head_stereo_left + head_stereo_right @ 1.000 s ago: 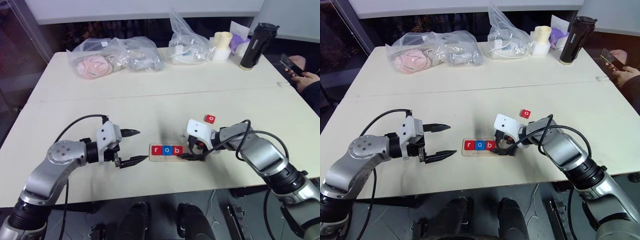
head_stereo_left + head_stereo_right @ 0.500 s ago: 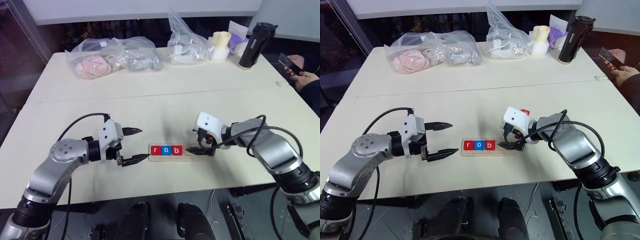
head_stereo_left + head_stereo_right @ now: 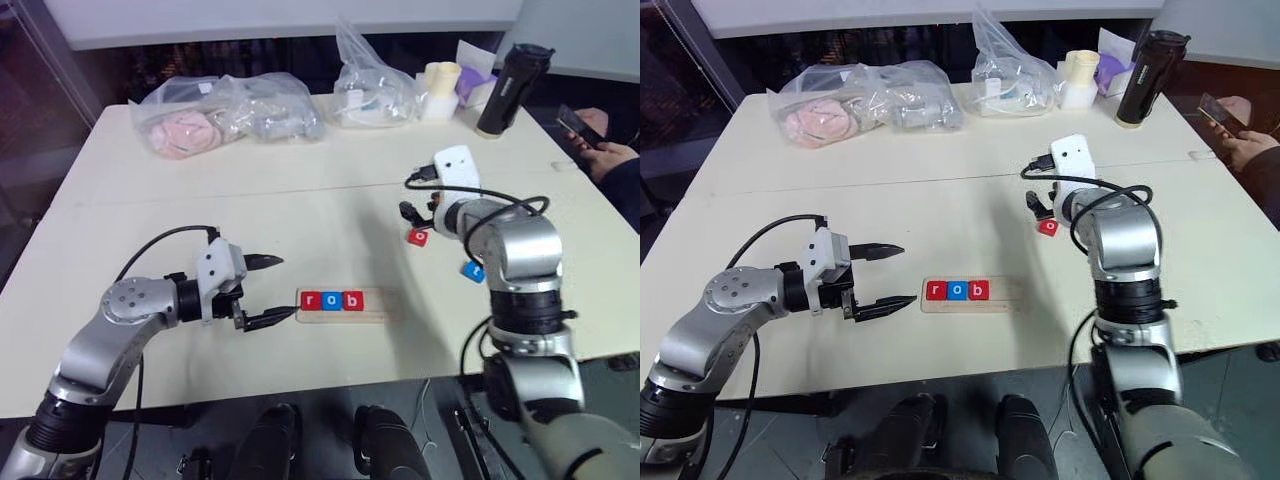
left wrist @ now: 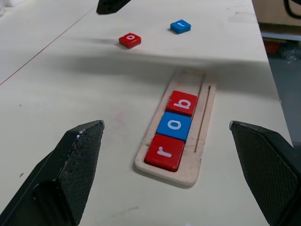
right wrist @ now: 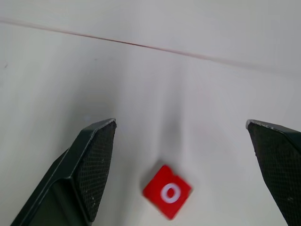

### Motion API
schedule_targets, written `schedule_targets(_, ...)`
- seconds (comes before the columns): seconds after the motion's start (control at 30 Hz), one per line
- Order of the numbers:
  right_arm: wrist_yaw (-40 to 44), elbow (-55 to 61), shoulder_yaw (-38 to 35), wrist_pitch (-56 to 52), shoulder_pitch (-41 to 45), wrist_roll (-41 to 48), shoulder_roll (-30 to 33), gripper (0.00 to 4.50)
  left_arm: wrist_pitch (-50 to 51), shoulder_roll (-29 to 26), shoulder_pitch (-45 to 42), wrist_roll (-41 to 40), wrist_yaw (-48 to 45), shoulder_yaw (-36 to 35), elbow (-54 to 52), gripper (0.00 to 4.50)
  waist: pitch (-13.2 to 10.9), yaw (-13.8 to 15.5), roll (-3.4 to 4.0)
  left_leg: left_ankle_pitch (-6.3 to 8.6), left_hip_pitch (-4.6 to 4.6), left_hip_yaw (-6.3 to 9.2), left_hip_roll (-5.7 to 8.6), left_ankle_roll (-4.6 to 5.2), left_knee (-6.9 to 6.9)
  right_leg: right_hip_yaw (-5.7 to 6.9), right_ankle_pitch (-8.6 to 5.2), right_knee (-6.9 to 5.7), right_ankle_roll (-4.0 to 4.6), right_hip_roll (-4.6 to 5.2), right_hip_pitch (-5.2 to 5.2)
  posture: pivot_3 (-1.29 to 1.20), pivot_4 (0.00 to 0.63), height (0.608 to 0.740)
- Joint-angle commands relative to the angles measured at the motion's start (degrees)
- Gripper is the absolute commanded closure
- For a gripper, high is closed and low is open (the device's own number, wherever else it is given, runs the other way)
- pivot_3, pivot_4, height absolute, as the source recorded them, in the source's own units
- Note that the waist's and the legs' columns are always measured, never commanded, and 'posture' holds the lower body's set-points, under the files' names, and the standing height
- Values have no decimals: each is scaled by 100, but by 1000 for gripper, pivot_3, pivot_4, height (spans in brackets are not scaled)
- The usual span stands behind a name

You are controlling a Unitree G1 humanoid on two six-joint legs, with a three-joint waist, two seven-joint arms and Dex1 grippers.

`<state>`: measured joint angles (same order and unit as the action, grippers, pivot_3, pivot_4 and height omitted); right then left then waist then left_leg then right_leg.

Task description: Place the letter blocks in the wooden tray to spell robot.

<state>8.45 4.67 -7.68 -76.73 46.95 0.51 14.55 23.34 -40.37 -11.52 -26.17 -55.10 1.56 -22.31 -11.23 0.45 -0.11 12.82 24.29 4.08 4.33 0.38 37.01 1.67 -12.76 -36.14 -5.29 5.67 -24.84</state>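
I see the red o tile (image 5: 167,192) lying flat on the table (image 3: 300,200), between my right gripper (image 5: 188,174) fingers, which stand wide and empty. My left gripper (image 3: 268,291), also wide, sits just beside the wooden tray (image 3: 385,305) holding r, o, b.

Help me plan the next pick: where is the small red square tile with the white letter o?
The small red o tile lies loose on the table's right side, just below the open right gripper, beyond the pale wooden tray.
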Motion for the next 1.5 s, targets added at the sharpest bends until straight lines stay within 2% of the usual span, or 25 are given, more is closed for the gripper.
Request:
schedule_targets(0.03, -644, 447, -240, -653, 199, -204, -643, 34, -80, 14, -65, 25, -15, 17, -79, 0, 1, -15, 1, -5, 0, 0, 0, -8, -4, -1, 1, -3, 1, -1, -4, 0, 150, 740)
schedule_targets(0.17, -1061, 481, -552, -973, 134, -337, -1225, 34, -72, 29, -88, 44, -14, 12, -81, 0, 1, -18, 2, -11, 0, 1, -3, -15, -8, 3, 4, -7, 6, -7, -6, 0, 150, 740)
schedule_targets(0.27, -1267, 302, -885, -994, 160, -378, -1432, 34, -61, 31, -80, 43, -11, 0, -98, 0, 1, -21, 3, -12, 0, 0, -2, -16, -6, 4, 5, -7, 7, -9, -6, 0, 150, 740)
schedule_targets(0.7, -1786, -1176, -1764, -155, 705, -186, -1599, 34, -83, 42, 16, 82, 46, -2, -188, 0, 1, -164, 4, -13, -14, -9, -10, -16, -17, 1, 5, -15, 6, -15, -5, 0, 150, 740)
schedule_targets(1.03, -1987, -1630, -1803, 118, 833, 28, -1736, 34, -60, 45, 61, 77, 109, -27, -229, 0, 2, -167, 4, -14, -29, -12, -13, -16, -15, -1, 5, -15, 7, -17, 8, 0, 150, 740)
schedule_targets(1.13, -2033, -1609, -1805, 92, 800, 34, -1748, 885, -49, 35, 84, 68, 125, -46, -262, 0, 2, -167, 4, -13, -29, -12, -14, -16, -16, -1, 5, -15, 7, -18, 8, 0, 150, 740)
schedule_targets(1.27, -2004, -1413, -1712, -84, 742, 26, -1713, 2993, -52, 38, 94, 64, 144, -45, -260, 0, 2, -163, 4, -13, -29, -11, -14, -16, -16, -2, 5, -14, 7, -18, 8, 0, 150, 740)
schedule_targets(1.3, -1993, -1344, -1693, -157, 718, 26, -1710, 3396, -57, 44, 88, 69, 147, -35, -252, 0, 2, -163, 4, -13, -29, -11, -14, -16, -16, -2, 5, -14, 8, -18, 8, 0, 150, 740)
schedule_targets(1.5, -1488, -453, -1131, -967, 508, 214, -1261, 3382, -72, 76, 49, 79, 141, 18, -210, 0, 1, -149, 6, -13, -28, -11, -14, -16, -18, -2, 5, -13, 8, -17, 7, 0, 150, 740)
